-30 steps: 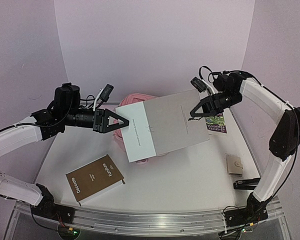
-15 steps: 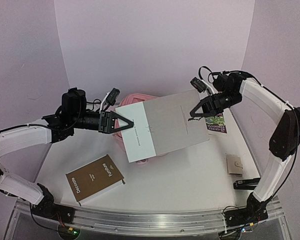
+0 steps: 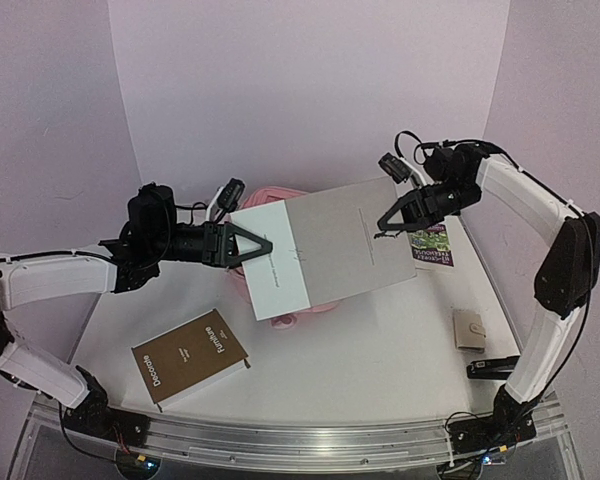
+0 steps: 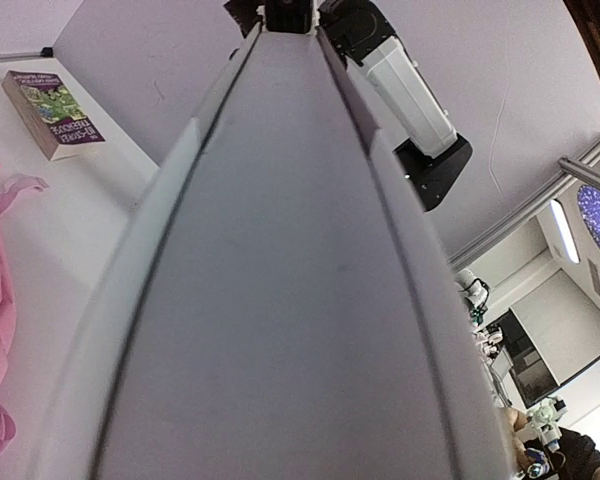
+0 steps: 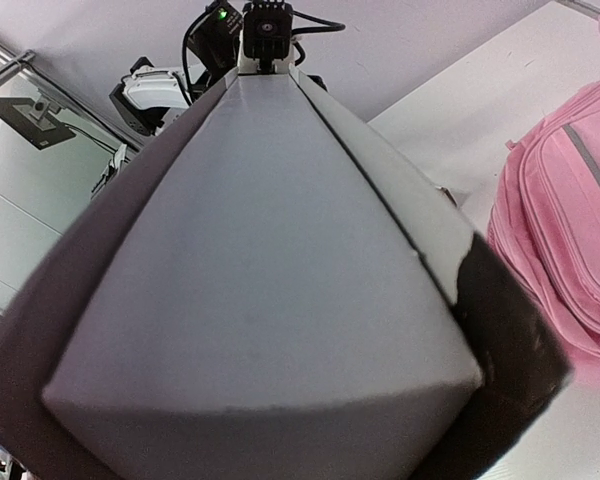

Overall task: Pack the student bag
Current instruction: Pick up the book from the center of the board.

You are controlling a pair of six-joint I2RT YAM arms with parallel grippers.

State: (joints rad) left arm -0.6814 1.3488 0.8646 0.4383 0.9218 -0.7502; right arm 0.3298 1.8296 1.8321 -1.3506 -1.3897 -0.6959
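Note:
A large grey book with a white spine strip (image 3: 330, 245) hangs tilted in the air over the student bag (image 3: 280, 192), a pink backpack mostly hidden beneath it. My right gripper (image 3: 388, 222) is shut on the book's right edge. My left gripper (image 3: 260, 244) is shut on the white left edge, one finger above the cover. The book (image 4: 280, 300) fills the left wrist view and hides the fingers. In the right wrist view the book (image 5: 260, 250) covers the centre, with the pink bag (image 5: 570, 230) below on the right.
A brown book (image 3: 190, 358) lies at the front left. A colourful paperback (image 3: 432, 245) sits at the right under my right arm. A small beige wallet (image 3: 470, 328) and a black stapler-like item (image 3: 492, 368) lie near the front right edge.
My left gripper has moved right onto the book's left edge and its jaws have narrowed onto it. The right gripper and the book have barely moved.

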